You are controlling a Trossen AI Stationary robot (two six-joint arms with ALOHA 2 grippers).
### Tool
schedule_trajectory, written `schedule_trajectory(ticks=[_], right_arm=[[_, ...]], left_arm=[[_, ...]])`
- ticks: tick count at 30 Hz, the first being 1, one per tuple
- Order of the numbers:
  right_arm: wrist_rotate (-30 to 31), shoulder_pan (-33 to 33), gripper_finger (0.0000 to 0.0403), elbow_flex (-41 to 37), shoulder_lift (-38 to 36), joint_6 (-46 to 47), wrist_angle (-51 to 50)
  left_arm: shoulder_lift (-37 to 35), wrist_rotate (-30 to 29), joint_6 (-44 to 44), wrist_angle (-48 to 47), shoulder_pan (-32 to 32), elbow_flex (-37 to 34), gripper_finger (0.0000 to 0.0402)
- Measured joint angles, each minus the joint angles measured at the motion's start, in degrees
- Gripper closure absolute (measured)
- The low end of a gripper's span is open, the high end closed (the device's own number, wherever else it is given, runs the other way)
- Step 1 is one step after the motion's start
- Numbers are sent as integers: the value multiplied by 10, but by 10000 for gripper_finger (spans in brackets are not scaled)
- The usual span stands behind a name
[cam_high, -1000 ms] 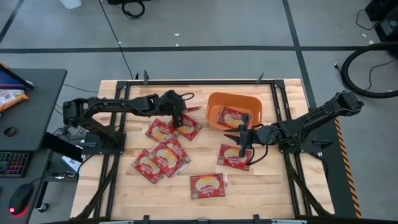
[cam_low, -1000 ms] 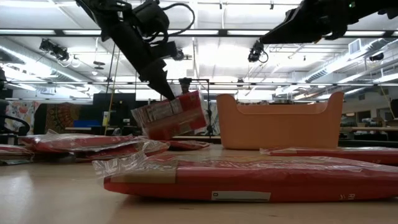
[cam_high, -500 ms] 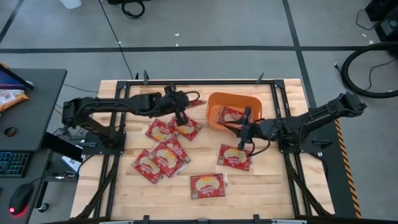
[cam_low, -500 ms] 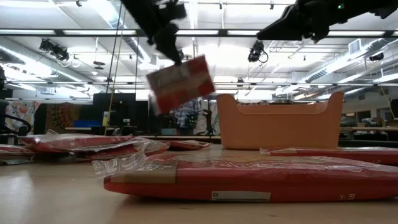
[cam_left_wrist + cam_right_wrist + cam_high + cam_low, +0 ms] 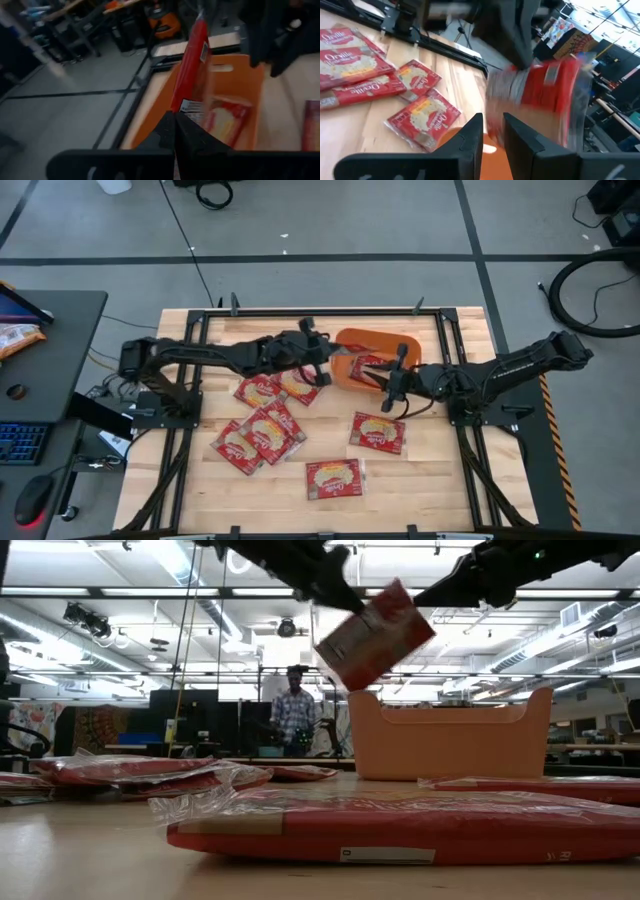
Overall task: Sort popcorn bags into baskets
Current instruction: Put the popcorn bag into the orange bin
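orange tub, one popcorn bag inside

Red popcorn bags, cream ovals; orange basket.

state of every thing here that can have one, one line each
left gripper: shut on a popcorn bag, raised beside the tub
held popcorn bag: in the air, tilted, near the tub's rim
orange tub: upright, one packet lying inside
packet in tub: flat on the bottom
right gripper: empty, jaws slightly apart, over the tub
loose popcorn bags: flat on the table
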Motion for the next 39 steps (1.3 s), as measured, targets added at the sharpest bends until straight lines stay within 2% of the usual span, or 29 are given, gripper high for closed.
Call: schedule_trajectory(ticks=[6,11,14,20,28,39], right_arm=[[17,20,325,0,-18,15,-27],[69,32,325,0,-26,40,-53],[70,36,325,0,-28,65,-84],[40,35,325,0,-28,86,-92],[24,36,325,0,-28,113,-96],[-5,36,325,0,-27,136,-99]], left_arm=[[57,32,7,124,1,0,401],[103,35,15,204,1,0,401],[133,34,34,248,4,0,401],[182,27,32,272,17,6,401],[239,44,0,245,34,86,402],[246,42,-31,192,36,100,394]])
